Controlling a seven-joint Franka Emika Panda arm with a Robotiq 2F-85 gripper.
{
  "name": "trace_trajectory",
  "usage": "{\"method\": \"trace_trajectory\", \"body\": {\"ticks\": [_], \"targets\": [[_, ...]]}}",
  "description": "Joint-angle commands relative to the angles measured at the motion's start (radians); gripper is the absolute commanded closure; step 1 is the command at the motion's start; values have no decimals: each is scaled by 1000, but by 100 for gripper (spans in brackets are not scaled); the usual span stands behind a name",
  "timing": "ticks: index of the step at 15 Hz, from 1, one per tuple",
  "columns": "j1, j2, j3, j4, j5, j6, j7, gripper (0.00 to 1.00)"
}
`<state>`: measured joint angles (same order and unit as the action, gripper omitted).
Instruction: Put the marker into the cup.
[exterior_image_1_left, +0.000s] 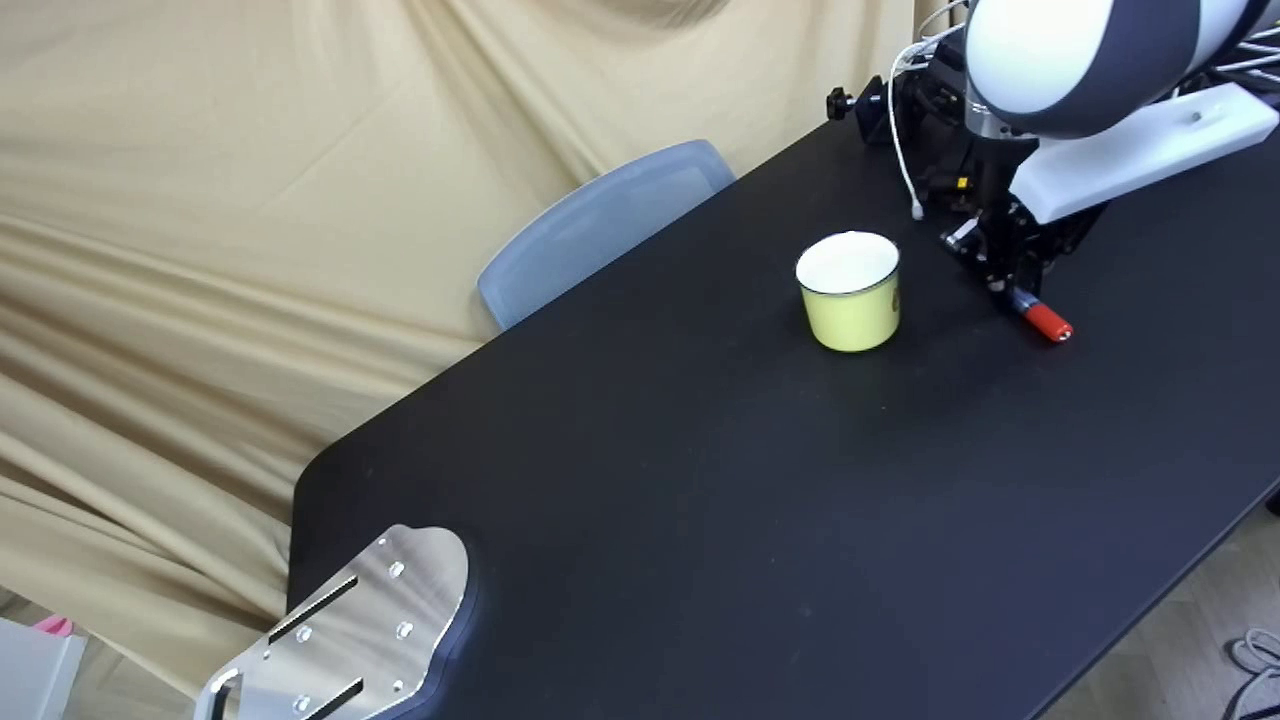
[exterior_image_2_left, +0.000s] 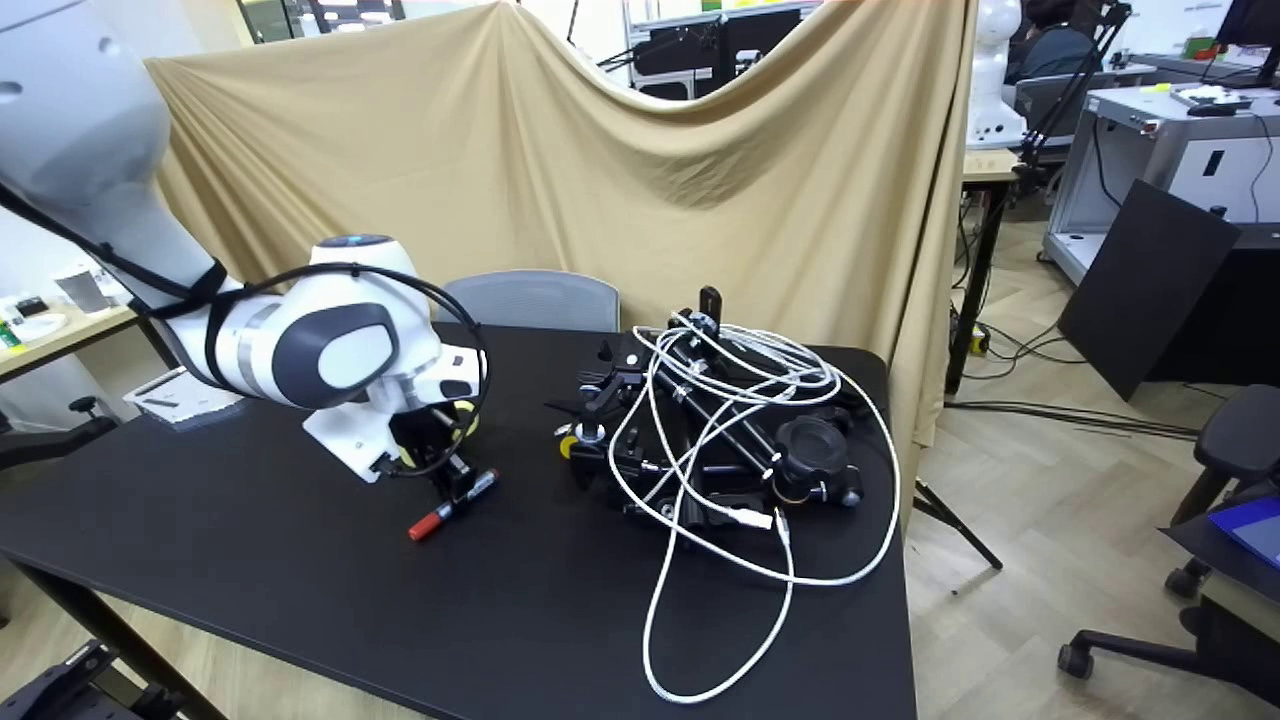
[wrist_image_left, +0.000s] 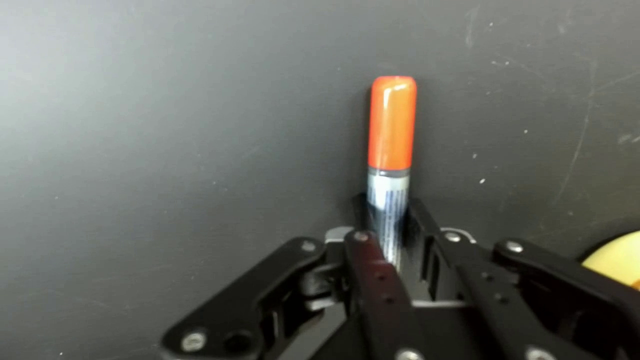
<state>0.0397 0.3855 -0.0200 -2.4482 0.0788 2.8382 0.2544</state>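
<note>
The marker, with a red cap and a blue-grey barrel, lies on the black table in both exterior views (exterior_image_1_left: 1047, 320) (exterior_image_2_left: 432, 521). It also shows in the wrist view (wrist_image_left: 390, 145), cap pointing up the picture. My gripper (wrist_image_left: 388, 205) is low at the table with one finger on each side of the barrel, shut on it. The fingers hide part of the barrel. The gripper also shows in both exterior views (exterior_image_1_left: 1012, 280) (exterior_image_2_left: 458, 488). The pale yellow-green cup (exterior_image_1_left: 852, 312) stands upright beside the gripper. It is mostly hidden behind the gripper in an exterior view (exterior_image_2_left: 466, 418) and cut off in the wrist view (wrist_image_left: 617, 259).
Black stands and clamps with coiled white cables (exterior_image_2_left: 740, 400) lie on the table near the gripper. A metal plate (exterior_image_1_left: 380, 610) shows at the table's far end. A grey chair back (exterior_image_1_left: 610, 225) stands at the table's edge, before a beige curtain.
</note>
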Motion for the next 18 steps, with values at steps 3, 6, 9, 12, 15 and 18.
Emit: {"method": "trace_trajectory", "body": {"ticks": [3, 6, 9, 12, 15, 18], "targets": [[15, -94, -13, -29, -3, -37, -4, 95], [9, -161, -1, -12, -28, -157, -49, 95], [-2, -226, 31, 44, -37, -399, -158, 95], [15, -280, 32, 107, -110, -595, -150, 95], [15, -289, 44, 195, -150, -744, -175, 95], [13, -260, 51, 284, -163, -849, -213, 95]]}}
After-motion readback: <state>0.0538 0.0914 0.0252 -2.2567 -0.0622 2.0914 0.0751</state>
